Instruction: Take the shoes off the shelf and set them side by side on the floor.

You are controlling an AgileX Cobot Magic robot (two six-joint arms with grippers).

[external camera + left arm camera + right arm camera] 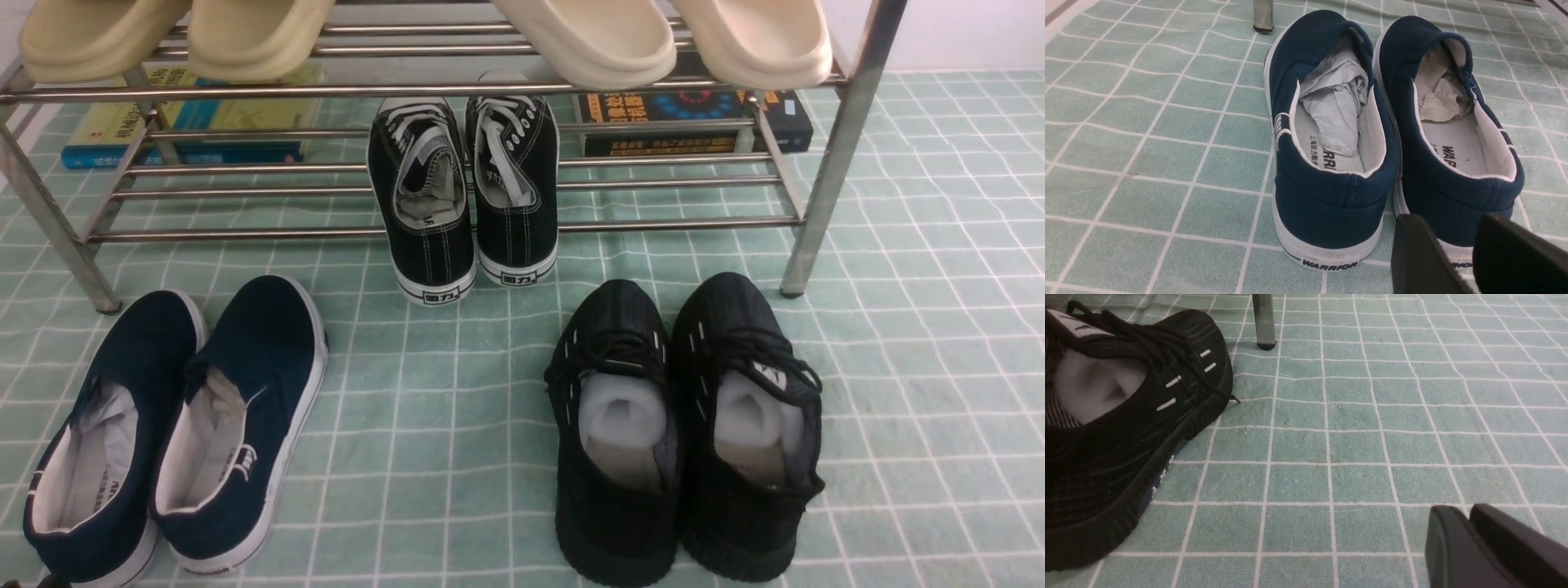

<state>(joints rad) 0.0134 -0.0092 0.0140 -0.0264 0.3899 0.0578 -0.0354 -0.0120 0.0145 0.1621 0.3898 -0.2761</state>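
Black sneakers down on the floor, both arms hanging back

The shoes point(682, 425) sit side by side on the floor point(457, 425), clear of the shelf point(457, 229), well off from the right gripper point(1470, 531), whose fingers look nearly together, holding nothing. The left gripper point(1453, 245) stands open behind the navy slip-ons point(1392, 134). Best to back away without nudging either pair.

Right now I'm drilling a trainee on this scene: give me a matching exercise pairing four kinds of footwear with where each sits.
Footwear:
1. black knit sneakers
2. navy slip-ons
3. black canvas sneakers
4. cream slippers

Places:
A. top tier of the shelf
B. floor, on the robot's left
C. lower tier of the shelf
D. floor, on the robot's right

Pairs: 1-D, 2-B, 3-C, 4-A
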